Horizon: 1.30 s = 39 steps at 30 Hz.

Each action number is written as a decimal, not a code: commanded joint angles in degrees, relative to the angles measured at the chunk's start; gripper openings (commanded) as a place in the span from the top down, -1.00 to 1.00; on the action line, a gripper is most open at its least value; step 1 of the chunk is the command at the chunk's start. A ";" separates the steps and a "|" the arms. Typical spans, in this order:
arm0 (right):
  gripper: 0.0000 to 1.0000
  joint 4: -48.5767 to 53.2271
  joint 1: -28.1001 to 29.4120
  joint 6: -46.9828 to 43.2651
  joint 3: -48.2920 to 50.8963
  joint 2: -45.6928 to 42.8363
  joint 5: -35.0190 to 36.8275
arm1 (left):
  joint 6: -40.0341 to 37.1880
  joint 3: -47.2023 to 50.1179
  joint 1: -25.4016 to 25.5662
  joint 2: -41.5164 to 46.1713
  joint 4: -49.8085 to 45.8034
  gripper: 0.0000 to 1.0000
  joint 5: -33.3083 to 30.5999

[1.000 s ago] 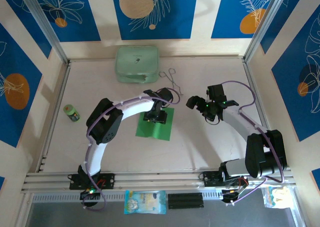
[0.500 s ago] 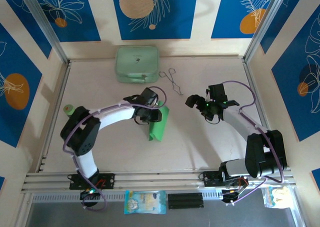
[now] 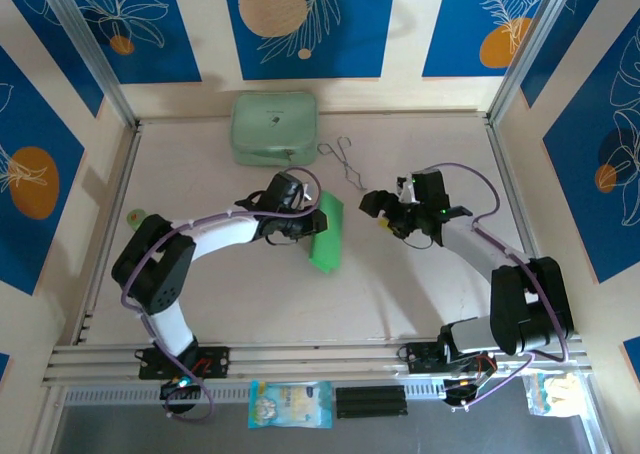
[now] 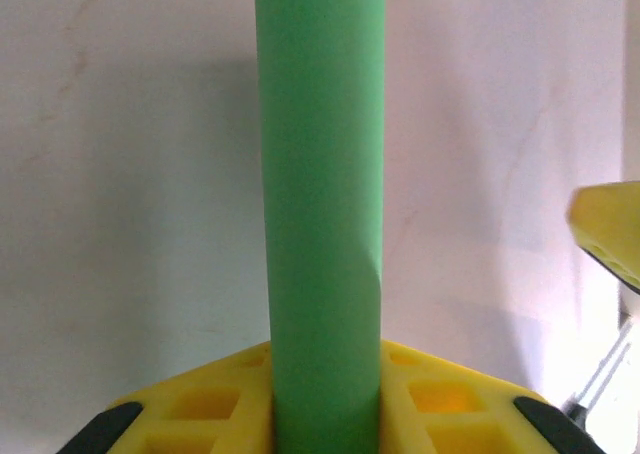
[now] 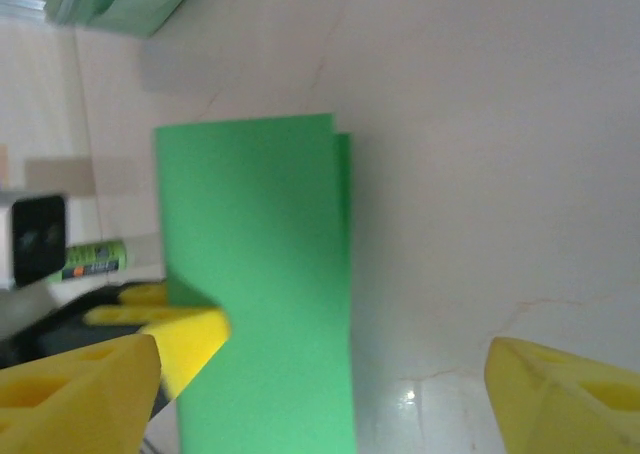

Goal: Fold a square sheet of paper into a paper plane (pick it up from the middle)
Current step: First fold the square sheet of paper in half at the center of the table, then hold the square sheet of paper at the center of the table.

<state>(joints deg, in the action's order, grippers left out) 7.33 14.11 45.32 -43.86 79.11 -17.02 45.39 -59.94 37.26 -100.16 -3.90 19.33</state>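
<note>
Left hand [image 3: 306, 224] closed tight on the bright green sheet of paper [image 3: 327, 232], yellow pads [image 4: 225, 429] pressed against both faces along one long side. Sheet doubled over into a narrow strip, seen nearly edge-on from the left wrist as an upright green band rising out of the grip. Two layers with slightly offset edges visible from the right wrist. Strip sticking out to the right of the left hand, tilted, long side running toward the arm bases. Unclear whether any edge touches the pale surface [image 3: 420, 294].

Right hand [image 3: 379, 212] just to the right of the sheet, apart from it, turned toward it, fingers [image 5: 560, 389] spread wide with nothing between them.

Farther out, beyond the gap between the two hands, thin wire tongs [image 3: 345, 161] lying flat on the surface. Beyond the left hand, near the back wall, pale mint-green case [image 3: 275, 129], well apart from the sheet. Far to the left of the left hand, small green bottle [image 5: 95, 259], mostly hidden behind the arm from above.
</note>
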 commanded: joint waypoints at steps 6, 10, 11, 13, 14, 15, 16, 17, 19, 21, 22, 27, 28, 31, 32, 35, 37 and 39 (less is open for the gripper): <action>-0.25 -3.62 6.17 2.45 -2.11 7.88 -3.50 | 0.69 2.94 -0.39 -1.75 -2.38 0.46 -7.31; 0.12 -2.09 9.05 2.59 -5.36 12.93 -3.13 | 0.23 3.31 -0.43 -2.24 -3.56 0.47 -8.32; 0.21 -1.69 9.72 2.69 -6.21 14.29 -2.88 | 0.18 3.42 -0.42 -2.24 -3.56 0.48 -8.39; 0.36 -0.84 10.85 2.74 -7.80 16.59 -2.09 | 0.01 3.44 -0.36 -2.39 -3.77 0.49 -8.48; 0.43 -0.65 11.37 2.67 -8.61 17.78 -1.91 | -0.16 3.30 -0.37 -2.54 -4.05 0.50 -8.51; 0.48 -0.27 11.91 2.62 -9.47 18.92 -1.82 | -0.36 3.10 -0.40 -2.62 -4.38 0.50 -8.64; 0.51 0.04 12.33 2.62 -10.25 19.92 -1.66 | -0.45 3.00 -0.37 -2.68 -4.62 0.50 -8.70; 0.55 0.63 12.94 2.59 -11.04 21.03 -1.40 | -0.47 2.92 -0.43 -2.80 -4.87 0.50 -8.78; 0.59 1.97 13.87 2.29 -12.80 23.07 -0.77 | -0.69 2.82 -0.39 -2.94 -5.12 0.50 -8.92; 0.62 3.11 14.64 1.94 -14.24 25.18 -0.03 | -0.91 2.73 -0.41 -3.02 -5.53 0.50 -9.17; 0.63 3.54 14.84 1.87 -14.72 26.06 0.13 | -0.97 2.73 -0.37 -3.03 -5.73 0.50 -9.30; 0.67 6.47 15.47 1.00 -17.11 29.54 1.44 | -1.09 2.66 -0.41 -2.85 -6.12 0.50 -9.44; 0.67 7.21 15.52 0.91 -17.35 29.90 1.91 | -1.13 2.60 -0.36 -2.85 -6.43 0.49 -9.48; 0.68 9.32 15.99 0.40 -18.17 31.13 3.30 | -1.48 2.32 -0.34 -2.35 -8.05 0.44 -10.16; 0.68 9.99 16.17 0.17 -18.44 31.62 3.83 | -1.70 2.04 -0.38 -1.96 -9.18 0.40 -10.59; 0.69 11.39 16.87 -0.47 -19.19 32.81 4.96 | -2.72 0.74 -0.38 -0.51 -12.98 0.19 -11.31; 0.70 11.99 17.23 -0.58 -19.64 33.33 5.32 | -3.74 -0.23 -0.27 0.21 -15.95 0.05 -12.12; 0.71 12.10 17.40 -0.50 -19.82 33.46 5.66 | -4.54 -1.08 -0.22 0.28 -18.21 -0.09 -12.55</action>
<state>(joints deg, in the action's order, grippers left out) 15.14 30.79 45.82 -63.55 110.43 -13.82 42.87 -59.02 37.26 -102.00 -15.62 8.80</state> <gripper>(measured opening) 0.148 0.528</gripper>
